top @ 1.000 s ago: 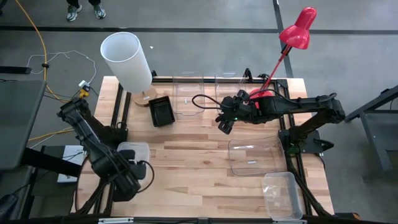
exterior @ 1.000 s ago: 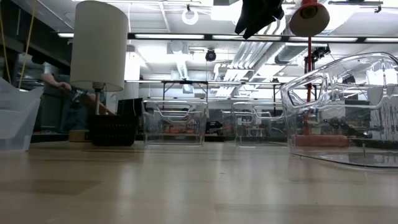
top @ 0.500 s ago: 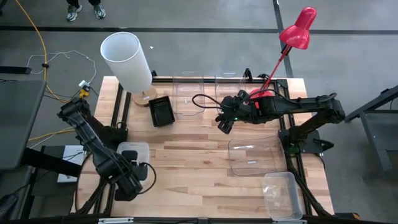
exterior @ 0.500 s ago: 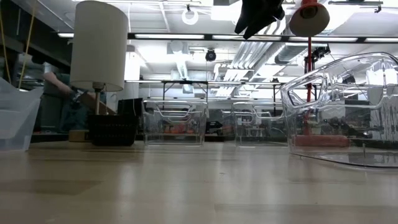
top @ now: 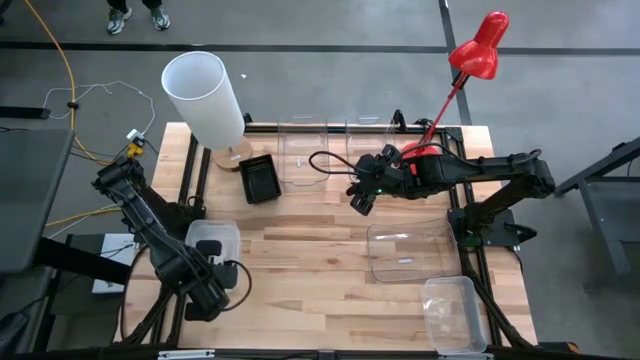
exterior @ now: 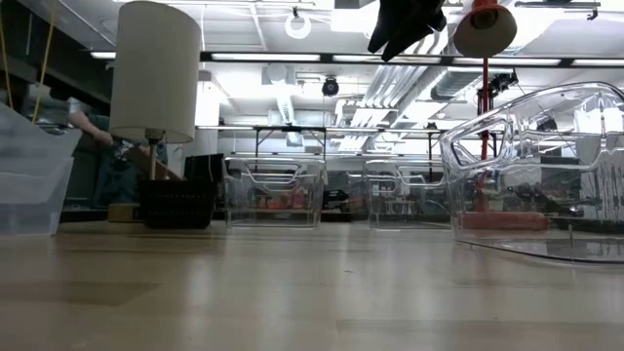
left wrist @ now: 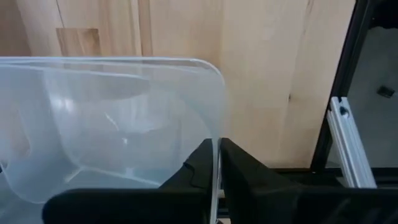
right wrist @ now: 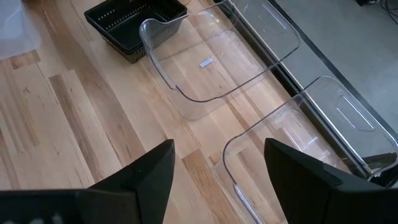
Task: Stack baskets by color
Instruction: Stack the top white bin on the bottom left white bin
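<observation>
Wooden worktop (top: 310,250) carries six rounded rectangular baskets: three clear ones (top: 408,252), two at twelve o'clock; two frosted, at seven (top: 212,243) and five o'clock (top: 452,312); one black perforated basket (top: 259,179) at eleven, long axis running twelve-to-six. Left end effector (left wrist: 217,163) is clamped on the seven-o'clock frosted basket's rim. Right end effector (top: 360,203) hangs at centre, fingers spread, holding nothing.

my fingers (left wrist: 239,171) are matte black against a frosted translucent white basket (left wrist: 118,118). the table (top: 310,260) is pale blond wood in long planks with a black metal frame. a black perforated basket (right wrist: 134,25) sits by two clear colourless ones (right wrist: 217,56). the lampshade (top: 203,97) is plain white, the desk lamp (top: 478,48) bright red.
</observation>
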Available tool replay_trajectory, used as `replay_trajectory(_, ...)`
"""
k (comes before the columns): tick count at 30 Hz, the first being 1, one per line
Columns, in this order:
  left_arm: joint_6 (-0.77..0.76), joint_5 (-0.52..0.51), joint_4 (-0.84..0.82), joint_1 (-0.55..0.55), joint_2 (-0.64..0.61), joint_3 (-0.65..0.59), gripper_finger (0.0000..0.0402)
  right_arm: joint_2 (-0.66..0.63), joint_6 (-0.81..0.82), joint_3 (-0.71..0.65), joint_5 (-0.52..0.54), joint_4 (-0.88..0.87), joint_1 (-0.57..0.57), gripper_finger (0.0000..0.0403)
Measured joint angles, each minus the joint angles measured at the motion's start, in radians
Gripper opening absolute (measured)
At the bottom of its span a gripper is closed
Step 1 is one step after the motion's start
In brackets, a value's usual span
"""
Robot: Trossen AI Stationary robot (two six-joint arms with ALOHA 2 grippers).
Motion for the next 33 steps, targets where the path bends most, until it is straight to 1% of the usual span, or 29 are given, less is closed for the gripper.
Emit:
replay_trajectory(5, -0.014, -0.003, -0.008, -0.002, -0.011, 0.001, 0.0002, 0.000, 0.000, 0.000, 0.000, 0.000, 0.000, 0.0236)
replay_trajectory(9, -0.028, -0.039, -0.036, -0.003, -0.010, 0.001, 0.0001, 0.000, 0.000, 0.000, 0.000, 0.000, 0.000, 0.0236)
replay_trajectory(16, -0.028, -0.098, -0.040, -0.003, -0.009, 0.001, 0.0001, 0.000, 0.000, 0.000, 0.000, 0.000, 0.000, 0.0236)
replay_trajectory(21, -0.028, -0.130, -0.040, -0.003, -0.009, 0.001, 0.0008, 0.000, 0.000, 0.000, 0.000, 0.000, 0.000, 0.0236)
replay_trajectory(26, -0.028, -0.123, -0.040, -0.003, -0.009, 0.000, 0.0036, 0.000, 0.000, 0.000, 0.000, 0.000, 0.000, 0.0236)
replay_trajectory(33, -0.028, -0.064, -0.041, 0.000, -0.009, 0.002, 0.0110, 0.000, 0.000, 0.000, 0.000, 0.000, 0.000, 0.0236)
